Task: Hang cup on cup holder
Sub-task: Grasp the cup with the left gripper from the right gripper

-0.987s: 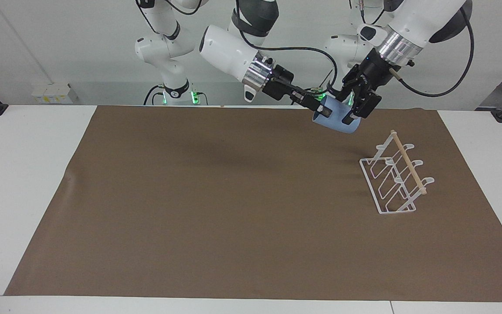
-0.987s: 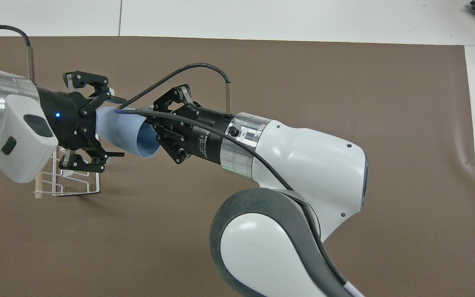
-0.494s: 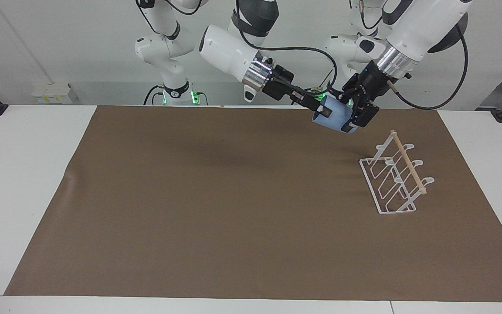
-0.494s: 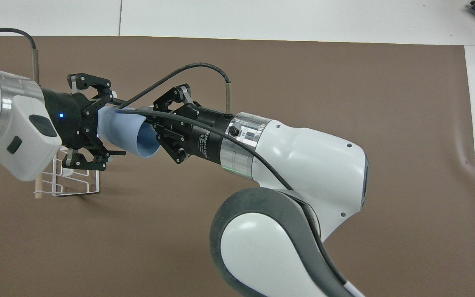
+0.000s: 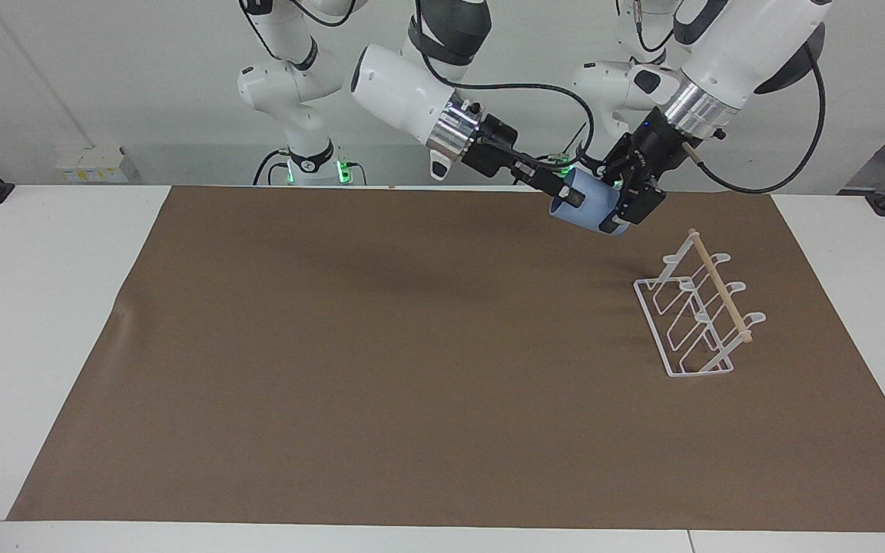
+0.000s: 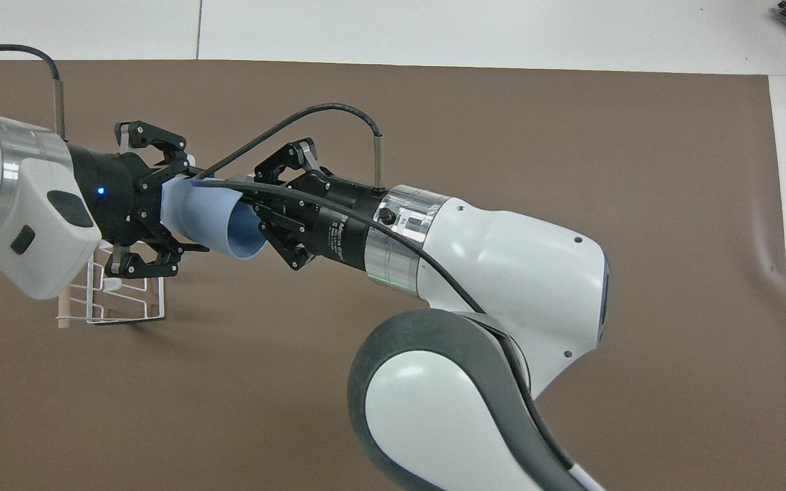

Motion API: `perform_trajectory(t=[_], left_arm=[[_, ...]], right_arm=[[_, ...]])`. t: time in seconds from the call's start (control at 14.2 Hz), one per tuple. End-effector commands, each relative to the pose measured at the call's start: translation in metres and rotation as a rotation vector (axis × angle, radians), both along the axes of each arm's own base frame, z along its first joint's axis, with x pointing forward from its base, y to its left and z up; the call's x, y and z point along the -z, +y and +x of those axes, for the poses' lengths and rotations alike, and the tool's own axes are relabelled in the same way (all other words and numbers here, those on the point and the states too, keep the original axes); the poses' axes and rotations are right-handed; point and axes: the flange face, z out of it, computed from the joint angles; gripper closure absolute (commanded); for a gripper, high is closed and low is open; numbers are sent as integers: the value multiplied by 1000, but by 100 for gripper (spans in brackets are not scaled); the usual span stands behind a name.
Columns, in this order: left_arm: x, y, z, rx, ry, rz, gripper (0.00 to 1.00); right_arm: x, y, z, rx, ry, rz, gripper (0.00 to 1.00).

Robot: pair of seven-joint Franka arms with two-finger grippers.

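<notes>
**Two grippers are sharing one cup in the air**

The small light-blue plastic cup (image 5: pixel 591 206) is lying on its side in the air, above the brown mat (image 5: pixel 412 369) that is covering the white table (image 5: pixel 43 307). It is not touching the mat.

The right gripper (image 6: pixel 251 219) is reaching in at the cup's wide open mouth. One finger seems to be sitting inside the rim and one outside, pinching the thin wall. That is probably why the cup is tilting sideways, with its bottom pointing away from those fingers.

The left gripper (image 6: pixel 181 204) is at the cup's closed bottom end. Its fingers (image 6: pixel 192 161) are spread on either side of the cup, one above and one below in the overhead view. They are close to the wall, but I cannot tell if they are squeezing it yet. It looks like one arm is passing the cup to the other.

The white wire cup holder with the pale wooden stick on top (image 5: pixel 700 311) is standing on the mat, lower than both sets of fingers and near the left arm's end of the table. Its prongs are empty. The left arm is closer to it, so it is likely taking the cup to slip it over a prong. Nothing is hanging yet.
</notes>
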Motion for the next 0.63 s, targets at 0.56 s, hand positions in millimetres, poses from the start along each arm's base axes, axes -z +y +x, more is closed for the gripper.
perform_trajectory(t=[0.56], left_arm=[[3, 7, -1, -26, 1, 1, 100]], right_arm=[[-10, 2, 4, 22, 4, 38, 100]])
